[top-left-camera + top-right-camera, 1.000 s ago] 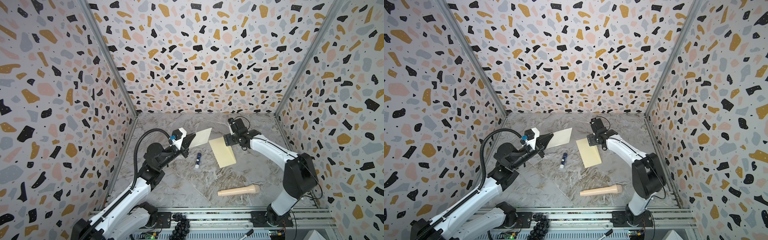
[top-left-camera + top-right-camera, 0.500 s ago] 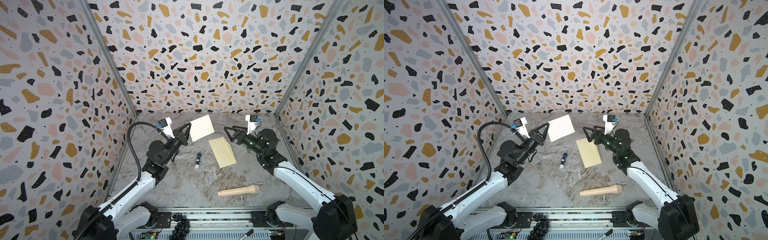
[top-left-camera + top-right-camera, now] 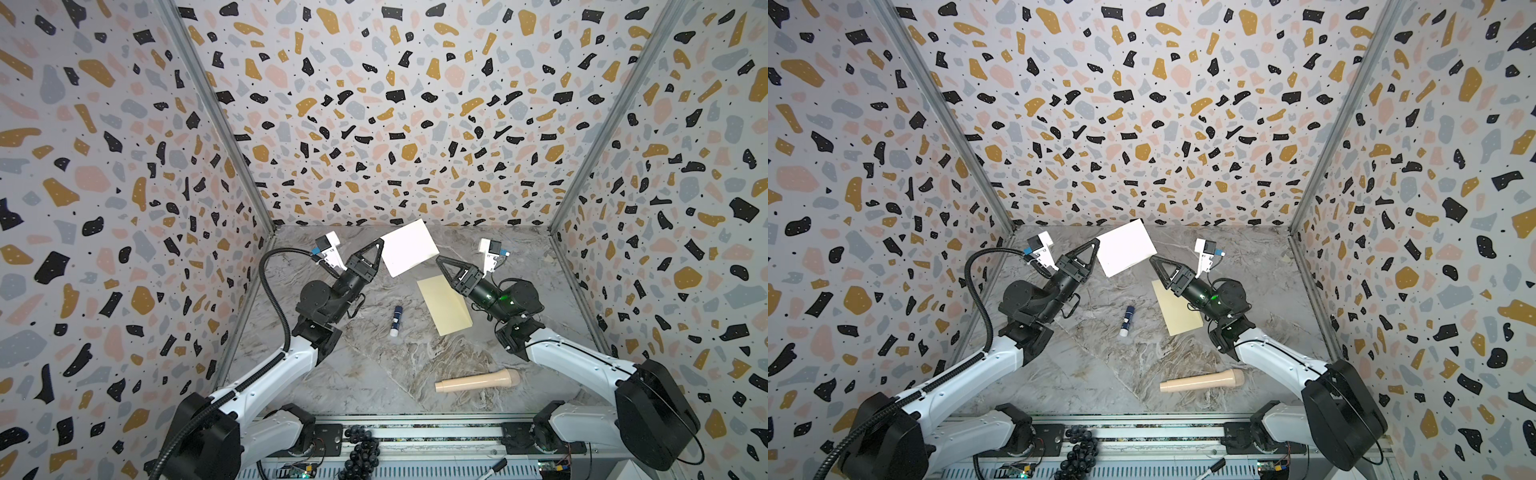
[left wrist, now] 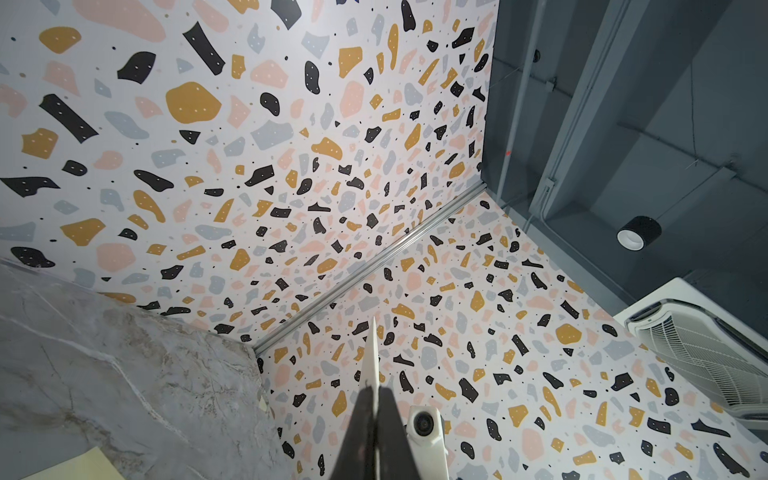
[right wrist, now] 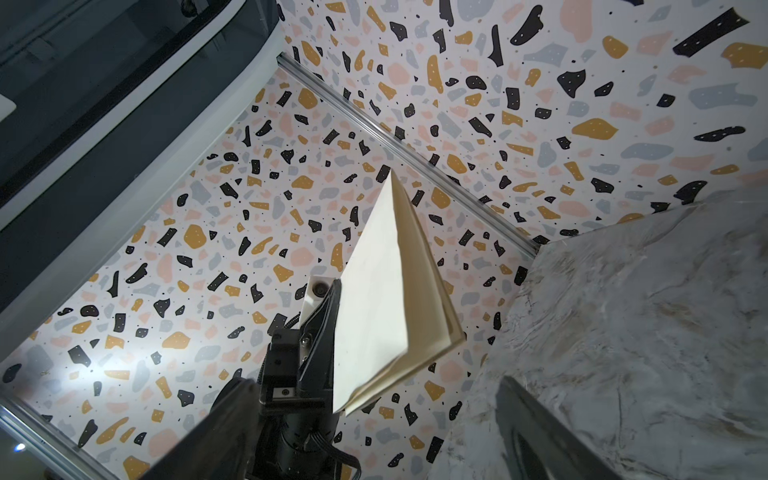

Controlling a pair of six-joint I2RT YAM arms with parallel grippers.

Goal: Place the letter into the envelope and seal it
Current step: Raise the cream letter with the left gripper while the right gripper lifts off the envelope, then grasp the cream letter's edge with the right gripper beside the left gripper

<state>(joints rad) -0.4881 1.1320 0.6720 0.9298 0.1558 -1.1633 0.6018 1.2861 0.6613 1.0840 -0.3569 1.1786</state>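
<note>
Glue stick [image 3: 396,321] lies near the letter [image 3: 444,304], beige rod [image 3: 478,380] well apart.

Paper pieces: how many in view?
2. The letter is held up off the table, pinched in the left gripper. The envelope lies flat on the table, right of the glue stick. No others appear hidden.

Nothing written can be read in any view. The letter [image 5: 374,291] shows only blank cream faces, and any print on the small blue-and-white stick [image 3: 396,321] is too small to read.
</note>
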